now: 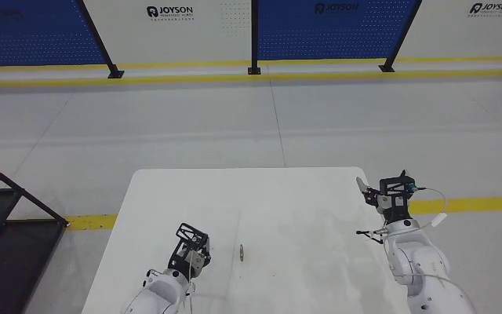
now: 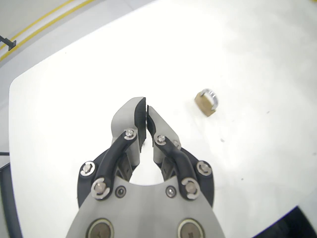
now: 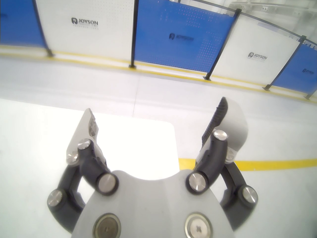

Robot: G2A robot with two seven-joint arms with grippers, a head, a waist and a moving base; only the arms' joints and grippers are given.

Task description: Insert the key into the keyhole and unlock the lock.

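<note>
Top view gives the layout. The white worktop (image 1: 298,204) stretches broad and bare ahead of both tools, so there is plenty of open room between them. The right tool (image 3: 156,110) hangs over the worktop's far right corner with its jaws spread wide and nothing between them. The worktop edge and the floor lie directly beyond its fingertips, and it is well apart from the task's things.

The left tool (image 2: 146,104) sits low over the near left part of the worktop. Its jaws are pressed together on a thin sliver of metal between the pads, which I take to be the key (image 2: 147,121), though little of it can be seen.

The padlock (image 2: 206,102) rests on the worktop near this tool, off to its right side and slightly ahead of the fingertips, not touching it. From above, its long axis (image 1: 242,252) runs roughly parallel to the tool's own reach. The silver shackle is on top of the brass body, running along its length. The keyhole cannot be seen.

My judgement is that the left arm is far the nearer and must bring the key sideways to the body's lower end. The unheld padlock may slide when pushed.
</note>
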